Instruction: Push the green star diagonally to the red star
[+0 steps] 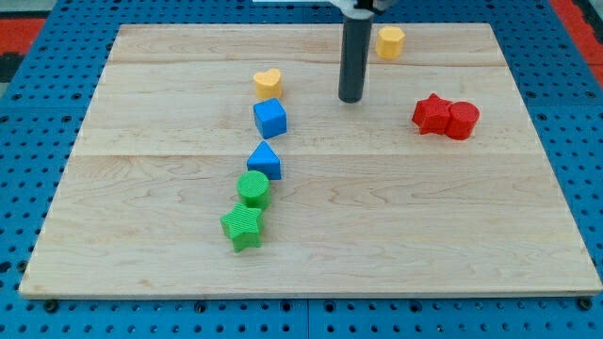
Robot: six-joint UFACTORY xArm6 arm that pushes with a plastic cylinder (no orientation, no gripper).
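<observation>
We see first the wooden bench (396,235), a pale board that fills most of the view, lying on a blue perforated surface (28,188); above it, from the view's top, comes our dark rod (355,52), standing upright, and my tip (350,99) rests on the board in open wood, touching no block; this end effector is only a plain rod, so it has nothing to spread or to press together, and it pinches nothing. To the view's right of my tip, well apart, lies the red star (431,113), and the red cylinder (463,121) touches it on its right side. The green star (243,227) is far from there, in the lower left part of the board, and the green cylinder (252,187) sits just above it, touching or almost touching, we cannot tell which. Above these two a line of blocks goes upward: the blue triangle (265,161), then the blue cube (269,118), then the yellow heart (268,83) just above the cube. The yellow hexagon (390,41) stands near the top edge, just to the right of the rod.
</observation>
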